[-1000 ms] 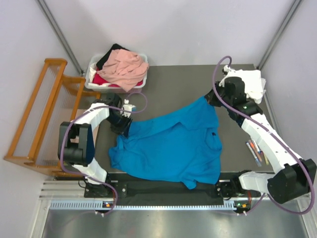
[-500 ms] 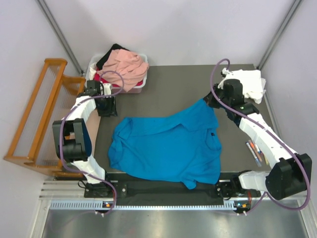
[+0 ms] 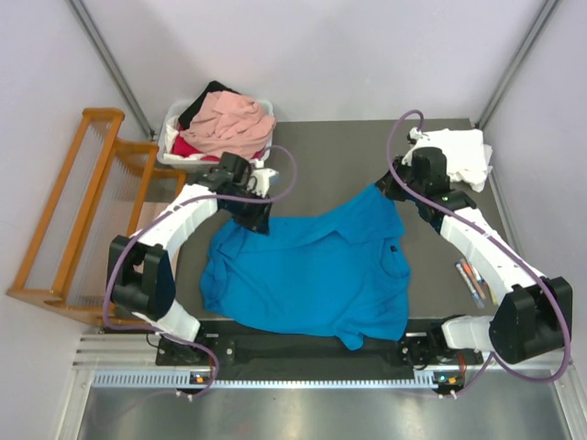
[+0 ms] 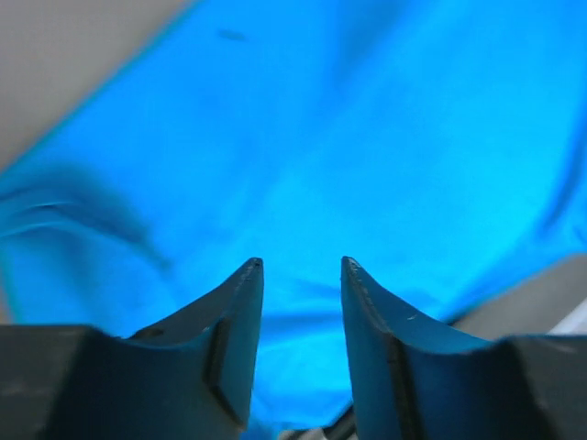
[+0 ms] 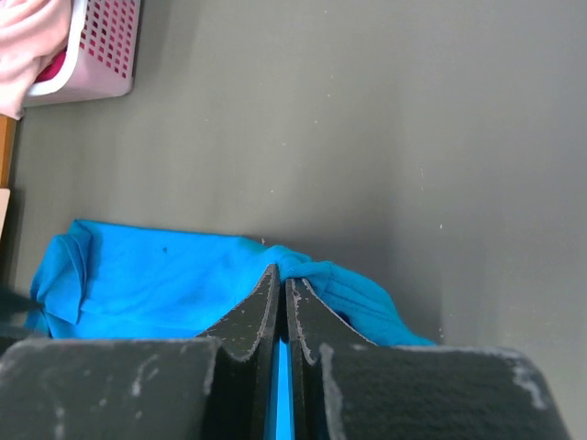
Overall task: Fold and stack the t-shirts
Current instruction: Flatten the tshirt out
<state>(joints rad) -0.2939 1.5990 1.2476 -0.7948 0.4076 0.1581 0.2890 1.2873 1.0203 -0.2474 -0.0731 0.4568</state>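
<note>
A bright blue t-shirt (image 3: 316, 270) lies spread and rumpled on the dark table (image 3: 321, 165). My right gripper (image 3: 386, 189) is shut on its far right corner; in the right wrist view the blue cloth (image 5: 165, 275) bunches at the closed gripper (image 5: 282, 273). My left gripper (image 3: 258, 216) hovers over the shirt's far left edge. In the left wrist view the left gripper (image 4: 298, 266) is open, with nothing between its fingers and blue cloth (image 4: 367, 137) below. Salmon-pink (image 3: 234, 124), red (image 3: 186, 147) and black (image 3: 204, 98) t-shirts are heaped in the tub. A white t-shirt (image 3: 461, 149) lies at the back right corner.
The white plastic tub (image 3: 172, 158) stands at the table's back left, also seen in the right wrist view as a tub (image 5: 96, 60). A wooden slatted rack (image 3: 78, 215) stands left of the table. Some pens (image 3: 472, 280) lie near the right edge.
My left arm left the shirt's left sleeve, swung out toward the tub, then came back over the shirt's far left edge. The right gripper kept its hold and hardly moved.
</note>
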